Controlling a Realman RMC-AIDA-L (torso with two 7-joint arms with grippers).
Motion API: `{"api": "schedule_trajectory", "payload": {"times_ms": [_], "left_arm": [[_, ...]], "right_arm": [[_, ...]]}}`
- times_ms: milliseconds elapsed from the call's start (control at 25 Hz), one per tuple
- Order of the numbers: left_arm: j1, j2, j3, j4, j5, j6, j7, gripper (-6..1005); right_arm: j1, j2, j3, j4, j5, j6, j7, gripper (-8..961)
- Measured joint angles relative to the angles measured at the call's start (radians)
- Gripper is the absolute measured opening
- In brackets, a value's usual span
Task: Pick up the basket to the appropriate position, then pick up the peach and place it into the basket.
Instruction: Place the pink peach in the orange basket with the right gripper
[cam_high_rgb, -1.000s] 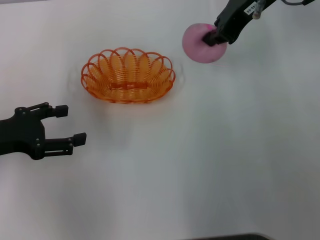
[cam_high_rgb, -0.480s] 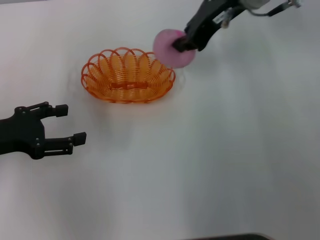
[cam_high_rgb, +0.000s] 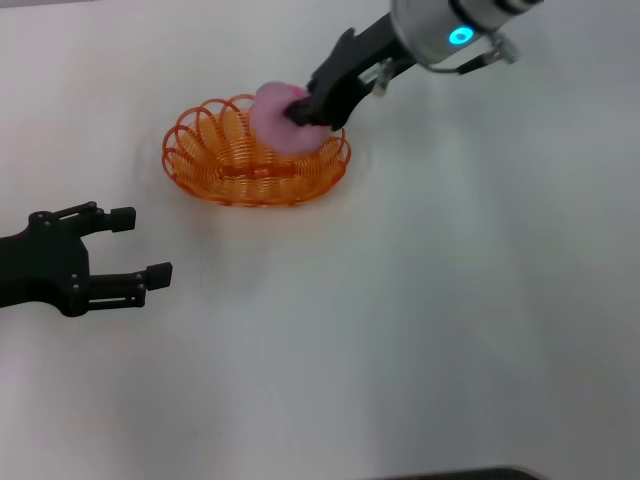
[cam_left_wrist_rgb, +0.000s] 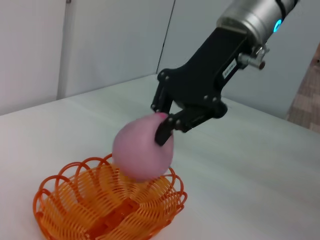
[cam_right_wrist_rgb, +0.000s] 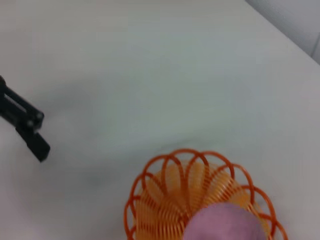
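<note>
The orange wire basket (cam_high_rgb: 215, 160) stands on the white table, left of centre toward the back. My right gripper (cam_high_rgb: 305, 110) is shut on the pale pink peach (cam_high_rgb: 278, 122) and holds it above the basket's right half. The left wrist view shows the peach (cam_left_wrist_rgb: 142, 150) hanging just over the basket (cam_left_wrist_rgb: 75, 210), gripped by the right gripper (cam_left_wrist_rgb: 162, 127). The right wrist view shows the peach (cam_right_wrist_rgb: 225, 222) over the basket (cam_right_wrist_rgb: 165, 195). My left gripper (cam_high_rgb: 140, 245) is open and empty at the near left, apart from the basket.
The white table (cam_high_rgb: 450, 300) spreads to the right of and in front of the basket. My left gripper also shows far off in the right wrist view (cam_right_wrist_rgb: 30, 130).
My right arm has carried the peach leftward from the back right to above the basket. The left arm and the basket have not moved.
</note>
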Motion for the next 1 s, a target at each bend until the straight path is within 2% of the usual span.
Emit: {"api": "schedule_trajectory", "payload": {"times_ms": [320,720,920,1000], "left_arm": [[0.001,-0.001,0.0,-0.004,-0.005,-0.004,0.007,908],[-0.005,0.0,0.001,-0.002,-0.005,0.001,0.001,908],[-0.005,0.0,0.001,-0.003,-0.003,0.001,0.0,908],[-0.005,0.0,0.002,-0.003,-0.003,0.001,0.0,908]], "right_arm": [[0.005,0.0,-0.025,0.126,0.122,0.115,-0.102,86],[0.004,0.0,-0.027,0.141,0.139,0.122,-0.114,90],[0.003,0.0,-0.022,0.141,0.143,0.124,-0.114,144],[0.003,0.0,-0.021,0.141,0.143,0.125,-0.111,208]]}}
